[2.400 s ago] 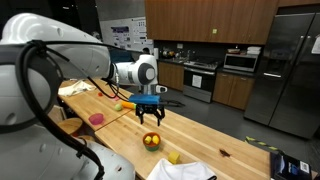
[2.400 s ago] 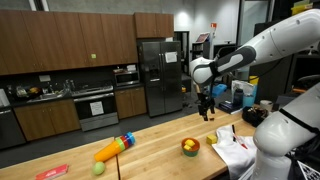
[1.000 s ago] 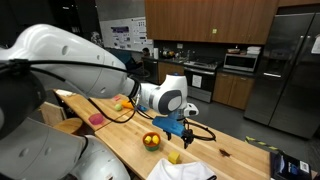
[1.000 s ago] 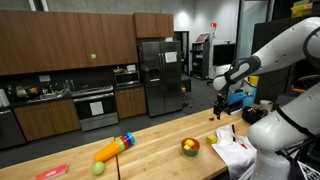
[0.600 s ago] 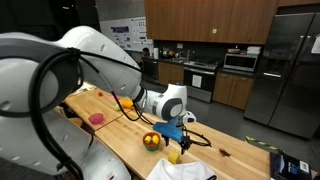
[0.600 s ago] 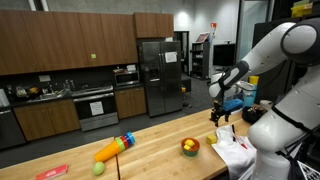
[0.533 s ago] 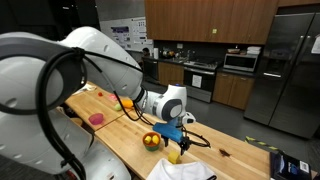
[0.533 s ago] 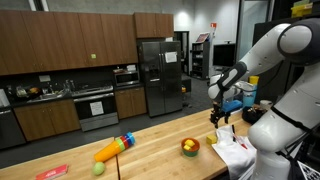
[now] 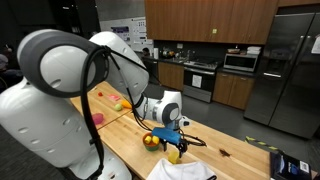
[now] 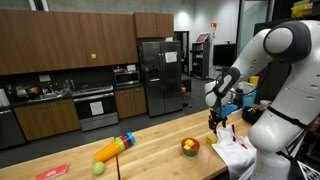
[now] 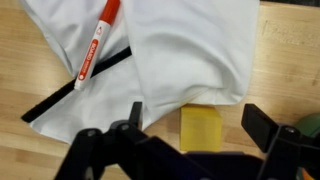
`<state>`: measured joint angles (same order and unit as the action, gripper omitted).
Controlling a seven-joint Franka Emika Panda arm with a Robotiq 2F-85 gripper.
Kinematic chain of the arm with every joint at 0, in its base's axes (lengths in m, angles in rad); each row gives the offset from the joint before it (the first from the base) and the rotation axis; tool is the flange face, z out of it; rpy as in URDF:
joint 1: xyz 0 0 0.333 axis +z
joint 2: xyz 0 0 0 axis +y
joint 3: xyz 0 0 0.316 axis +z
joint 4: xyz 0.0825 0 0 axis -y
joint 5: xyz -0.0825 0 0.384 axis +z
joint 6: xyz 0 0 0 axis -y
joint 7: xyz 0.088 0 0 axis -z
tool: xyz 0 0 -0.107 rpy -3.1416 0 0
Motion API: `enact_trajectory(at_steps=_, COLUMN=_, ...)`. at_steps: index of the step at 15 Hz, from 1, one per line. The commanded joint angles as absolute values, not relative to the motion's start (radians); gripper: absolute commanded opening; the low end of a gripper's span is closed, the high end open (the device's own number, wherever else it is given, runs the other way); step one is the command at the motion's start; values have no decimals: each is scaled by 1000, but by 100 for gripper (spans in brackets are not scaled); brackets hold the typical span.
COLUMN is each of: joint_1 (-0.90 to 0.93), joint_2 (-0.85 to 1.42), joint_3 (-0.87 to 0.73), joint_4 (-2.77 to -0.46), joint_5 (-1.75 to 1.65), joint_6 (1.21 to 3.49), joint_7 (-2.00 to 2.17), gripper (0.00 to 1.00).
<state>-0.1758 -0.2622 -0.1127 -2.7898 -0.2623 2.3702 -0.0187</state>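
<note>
In the wrist view a small yellow block (image 11: 200, 128) lies on the wooden counter, its far edge tucked under a white cloth (image 11: 190, 45). My gripper (image 11: 195, 125) hangs just above it, open, with one dark finger on each side and nothing held. A red marker (image 11: 98, 42) rests on the cloth beside a black strap (image 11: 80, 85). In both exterior views the gripper (image 9: 172, 150) (image 10: 214, 122) is low over the counter, next to a bowl of yellow blocks (image 9: 151, 140) (image 10: 190, 146). The yellow block (image 9: 174, 157) shows just under the fingers.
The white cloth (image 10: 232, 150) covers the counter's near end. Farther along the counter lie a stack of coloured cups (image 10: 112, 150), a green ball (image 10: 98, 168) and a flat red object (image 10: 50, 172). A pink item (image 9: 96, 118) sits near the counter edge. Cabinets and a fridge stand behind.
The arm has swung past the bowl and come down toward the counter, so the open gripper now hangs above the yellow block. The jaws have stayed wide apart.
</note>
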Motion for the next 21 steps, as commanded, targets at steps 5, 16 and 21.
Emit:
enact_trajectory(at_steps=5, joint_1=-190, joint_2=-126, joint_3=-106, joint_4=-2785, joint_5=-327, joint_6=2518, joint_7=111, gripper=100)
enact_trajectory(at_steps=16, joint_1=-184, joint_2=-25, joint_3=-115, joint_4=-2784, joint_5=-414, joint_6=2729, joint_7=239, gripper=100)
enact_trajectory(at_steps=21, joint_1=-184, joint_2=-2, joint_3=-124, joint_4=-2779, joint_5=-564, joint_6=2811, joint_7=381, gripper=100)
